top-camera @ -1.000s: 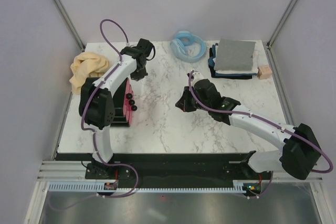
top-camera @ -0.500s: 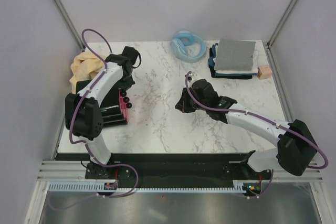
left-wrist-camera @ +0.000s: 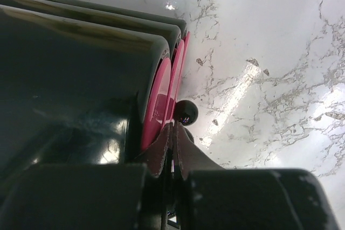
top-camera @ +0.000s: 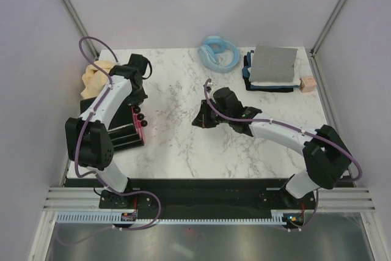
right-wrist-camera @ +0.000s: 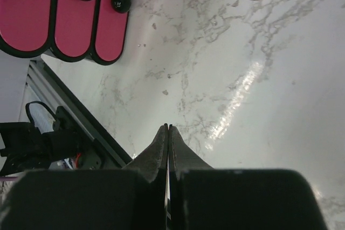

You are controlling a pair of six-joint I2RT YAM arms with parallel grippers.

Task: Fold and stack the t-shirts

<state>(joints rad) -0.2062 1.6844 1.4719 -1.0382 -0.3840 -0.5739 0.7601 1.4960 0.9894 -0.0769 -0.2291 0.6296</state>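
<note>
The marble worktop carries a black drawer box with pink fronts. A crumpled cream t-shirt lies just behind the box. The folded t-shirt stack, grey on top, sits well right of it. The left gripper, pressed together, is beside a box knob. The right gripper, also pressed together and empty, hangs right of the box.
</note>
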